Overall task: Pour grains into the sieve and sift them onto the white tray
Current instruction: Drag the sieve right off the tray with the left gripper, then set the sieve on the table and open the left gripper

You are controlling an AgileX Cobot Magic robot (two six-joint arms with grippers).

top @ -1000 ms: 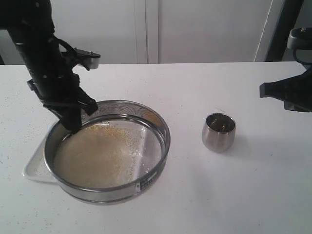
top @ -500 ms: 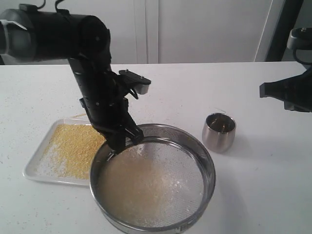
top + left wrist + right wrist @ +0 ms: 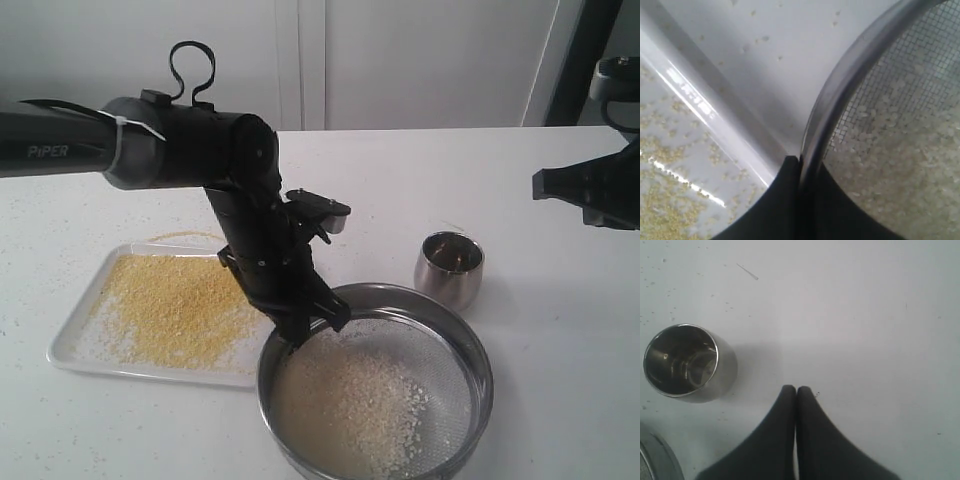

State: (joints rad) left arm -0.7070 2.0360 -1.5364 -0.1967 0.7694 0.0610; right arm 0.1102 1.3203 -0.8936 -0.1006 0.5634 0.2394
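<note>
Left gripper [image 3: 303, 338] is clamping the sieve [image 3: 440, 348] by its left rim, just right of the white tray [image 3: 72, 348]. A steel cup [image 3: 449, 272] is standing just beyond, and the right gripper [image 3: 796, 390] is hanging closed, empty.

Robotics lab bench. Evidence: white table [image 3: 500, 180], plain white wall panels [image 3: 420, 60] behind its far edge, black arm [image 3: 180, 150] lettered PIPER with a zip-tied cable loop [image 3: 191, 43], second black arm [image 3: 590, 190] at the right edge, dark frame post [image 3: 582, 60] off the far right corner. Props: steel mesh sieve [image 3: 400, 298], white tray [image 3: 80, 345], steel cup [image 3: 448, 275].
</note>
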